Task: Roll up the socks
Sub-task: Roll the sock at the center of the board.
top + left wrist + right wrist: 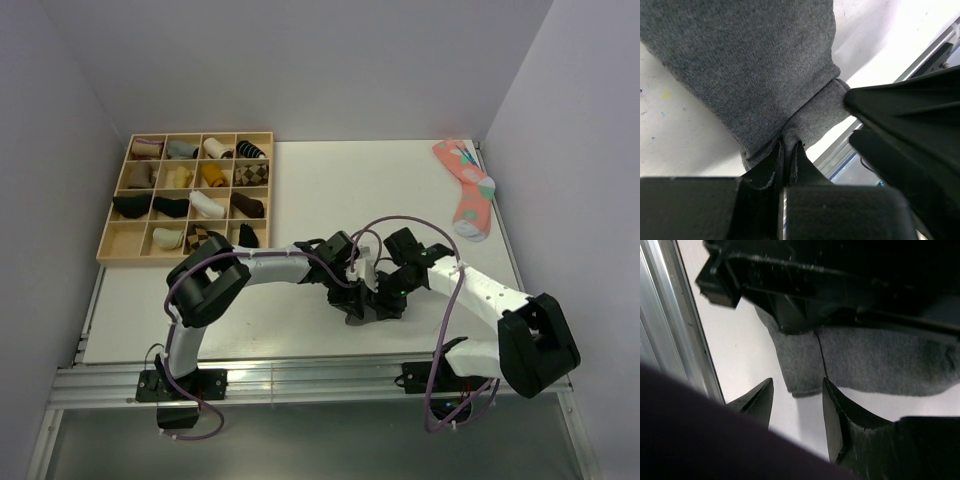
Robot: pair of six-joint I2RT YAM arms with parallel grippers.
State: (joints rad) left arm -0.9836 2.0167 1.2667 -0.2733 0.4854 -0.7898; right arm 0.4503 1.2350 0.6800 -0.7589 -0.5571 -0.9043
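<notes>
On my left wrist feed, the left gripper (785, 167) is pinched all but closed on a fold of the socks (755, 65). The charcoal-grey knit bunches into a narrow neck where the jaws bite. The rest of the fabric spreads away across the table, plain and unpatterned. A few small yellow and blue specks mark the white surface beside it, too faint for me to read as anything.

On my right wrist feed, the right gripper (797, 382) stands partly open and holds nothing. The near end of the socks (875, 360) lies just at its fingertips (837, 405); I cannot tell whether either one touches the cloth. The left gripper's black body hangs directly over the fabric there.

From above, both grippers meet near the front middle of the white table (330, 190), with the socks (352, 319) beneath them. An aluminium rail (300, 380) runs along the near edge. At the far left sits a wooden tray (180, 259) with rolled socks (214, 205) in its compartments. A salmon-pink sock (470, 190) lies flat at the far right corner. Pale lavender-grey walls (300, 60) close in the table on three sides.
</notes>
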